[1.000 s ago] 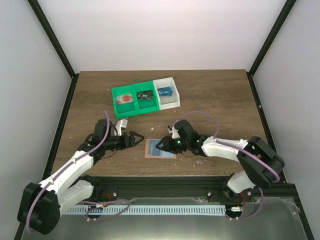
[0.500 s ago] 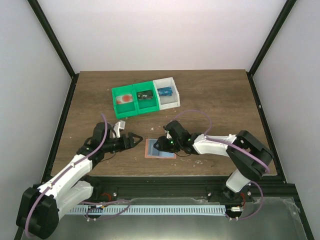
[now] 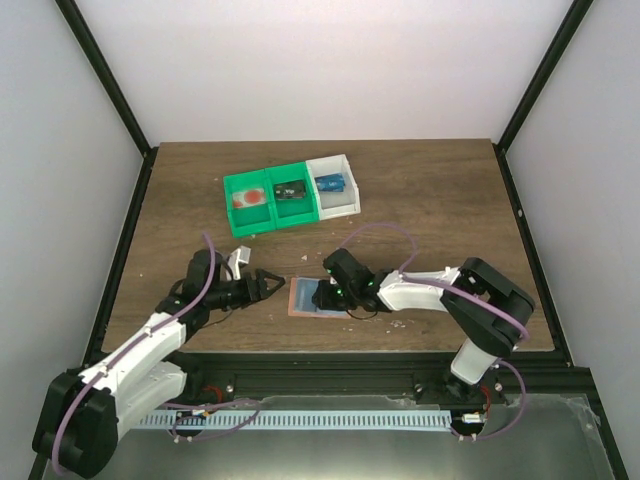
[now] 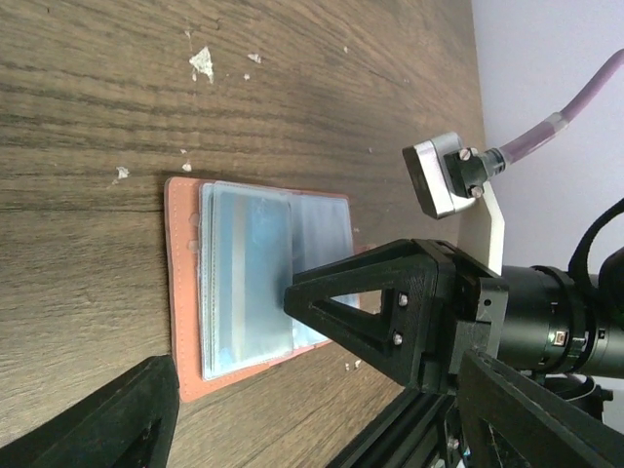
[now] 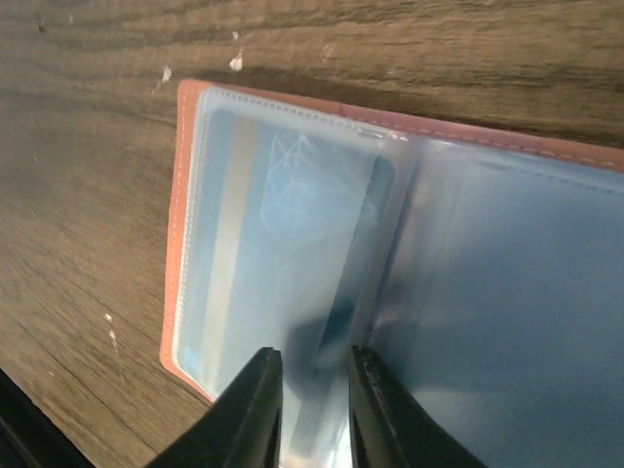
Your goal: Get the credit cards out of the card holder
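Top external: card holder lies open and flat on worktop near the front edge, between both arms. Left end effector spread wide, just left of it. Right end effector over holder, fingers nearly together above sleeved credit card; cannot tell if pinching.

No word, number or brand can be read anywhere. The blue plastic card, under the clear sleeve of the salmon-pink folding card holder, bears only a faint pale line figure and a lighter stripe. The contents of the green and white plastic bins are too small to read.
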{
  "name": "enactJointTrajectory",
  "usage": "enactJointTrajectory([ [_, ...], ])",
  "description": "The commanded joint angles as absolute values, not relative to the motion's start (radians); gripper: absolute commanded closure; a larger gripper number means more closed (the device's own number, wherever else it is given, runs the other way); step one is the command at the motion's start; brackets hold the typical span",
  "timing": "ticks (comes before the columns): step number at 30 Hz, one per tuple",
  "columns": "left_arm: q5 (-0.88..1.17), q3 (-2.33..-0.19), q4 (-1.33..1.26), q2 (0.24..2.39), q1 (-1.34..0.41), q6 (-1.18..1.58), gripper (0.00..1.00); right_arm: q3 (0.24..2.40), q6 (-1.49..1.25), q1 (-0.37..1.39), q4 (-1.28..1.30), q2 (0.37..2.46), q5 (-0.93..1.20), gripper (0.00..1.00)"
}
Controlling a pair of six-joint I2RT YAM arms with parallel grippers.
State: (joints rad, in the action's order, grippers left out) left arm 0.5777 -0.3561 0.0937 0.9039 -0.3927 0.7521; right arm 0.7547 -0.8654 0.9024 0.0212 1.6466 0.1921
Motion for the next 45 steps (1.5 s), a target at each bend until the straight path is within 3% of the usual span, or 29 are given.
enactJointTrajectory([
  [1,0.609,-0.334,0.033,0.915,-0.396,0.775,0.21,0.771,-0.861,0.919,0.027,1.661,0.171,0.83],
  [7,0.705,-0.313,-0.062,0.957,-0.397,0.799,0.25,0.714,-0.891,0.919,-0.066,1.621,0.202,0.99],
  [19,0.756,-0.269,-0.225,1.069,-0.399,0.865,0.26,0.647,-0.968,0.92,-0.193,1.595,0.311,1.0],
  [30,0.749,-0.234,-0.286,1.092,-0.377,0.89,0.24,0.793,-0.899,0.934,0.043,1.52,0.07,0.72],
  [45,0.736,-0.23,-0.259,1.07,-0.377,0.876,0.24,0.847,-0.917,0.94,0.067,1.683,0.078,0.69],
])
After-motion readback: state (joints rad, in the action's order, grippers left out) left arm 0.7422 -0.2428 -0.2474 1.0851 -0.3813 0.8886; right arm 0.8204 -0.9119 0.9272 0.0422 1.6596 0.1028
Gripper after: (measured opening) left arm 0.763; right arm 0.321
